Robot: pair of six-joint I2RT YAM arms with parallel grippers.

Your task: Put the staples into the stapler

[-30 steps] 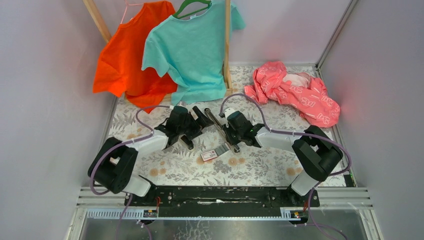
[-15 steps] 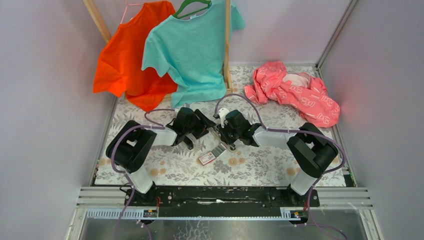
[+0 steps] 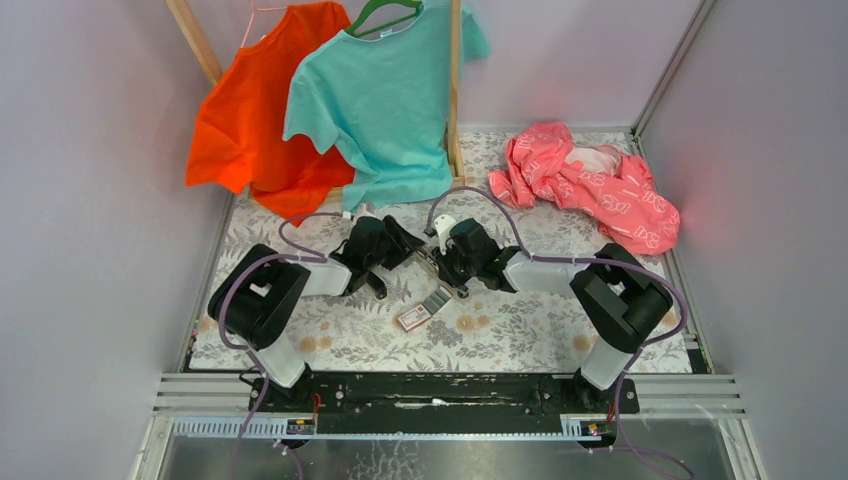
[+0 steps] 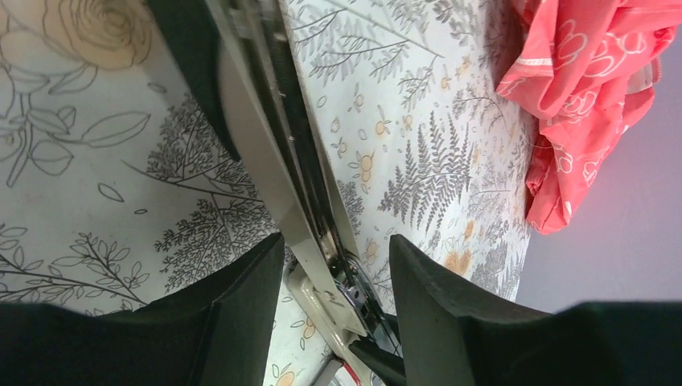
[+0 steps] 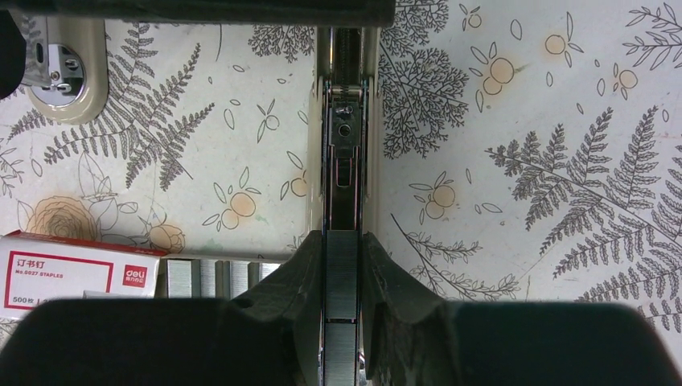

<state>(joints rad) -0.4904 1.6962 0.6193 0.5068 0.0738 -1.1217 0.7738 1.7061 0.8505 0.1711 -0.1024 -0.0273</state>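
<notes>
The staples box (image 3: 415,318), red and white, lies flat near the middle of the table (image 3: 540,335), a little toward its near edge. Loose grey strips (image 5: 215,278) show at its open end. Just beyond the box, toward the table's centre, the stapler (image 3: 432,258) lies opened up, its metal channel (image 5: 344,145) facing upward. 2 staple strips sit end to end in that channel. The right gripper (image 5: 341,241) has its 2 fingers (image 5: 306,277) pressed against the channel's sides, pinching it.

From the other side the left gripper (image 4: 336,245) straddles the stapler's long metal arm (image 4: 293,193). Its fingers (image 4: 241,314) are spread, and the tablecloth shows between the arm and 1 of them.

A pink garment (image 3: 590,185) is heaped in the table's far right corner. An orange shirt (image 3: 250,120) and a teal shirt (image 3: 385,100) hang from a wooden rack (image 3: 455,90) at the far edge.
</notes>
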